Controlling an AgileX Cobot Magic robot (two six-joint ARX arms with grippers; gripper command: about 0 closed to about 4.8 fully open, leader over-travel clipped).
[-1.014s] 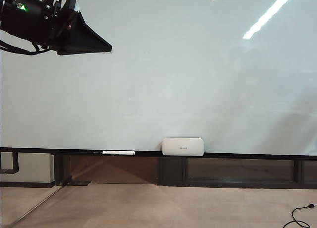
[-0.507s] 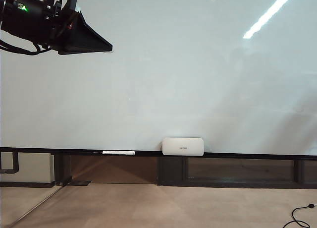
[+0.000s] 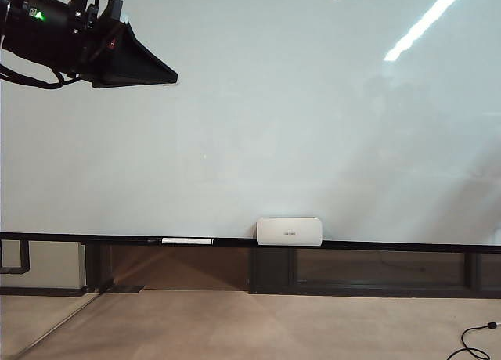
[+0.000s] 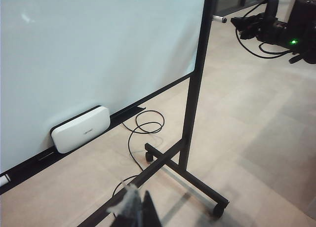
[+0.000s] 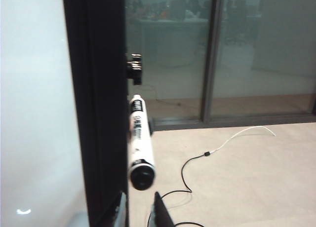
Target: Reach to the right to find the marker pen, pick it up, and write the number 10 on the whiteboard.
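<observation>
The very large, glossy, pale bluish-white whiteboard [image 3: 297,117] is seen filling most of the exterior view, with ceiling lights mirrored in it and no strokes visible on its surface. A thin black ledge [image 3: 391,246] is carried along its lower edge, and the board is borne by a black metal frame on castors [image 4: 195,89], as shown in the left wrist view, standing on a beige floor [image 3: 258,325]. The black left arm [image 3: 55,35] is seen at the upper left of the exterior view, held in front of the board. A white rounded rectangular box [image 3: 289,231] is rested on the ledge near its middle, and a long white stick [image 3: 187,241] is laid flat on the ledge just beside it, apart from it. A black cable [image 4: 140,133] is looped on the floor below the box. The slim marker pen with a whitish barrel and a black end [image 5: 139,143] is found at the board's black side post, held against it beside a small black knob. The right gripper [image 5: 140,212] is placed just below the pen's near end, its two fingers slightly parted and still opening. Of the left gripper [image 4: 138,209] only the tips are shown, and it is shut on nothing.
</observation>
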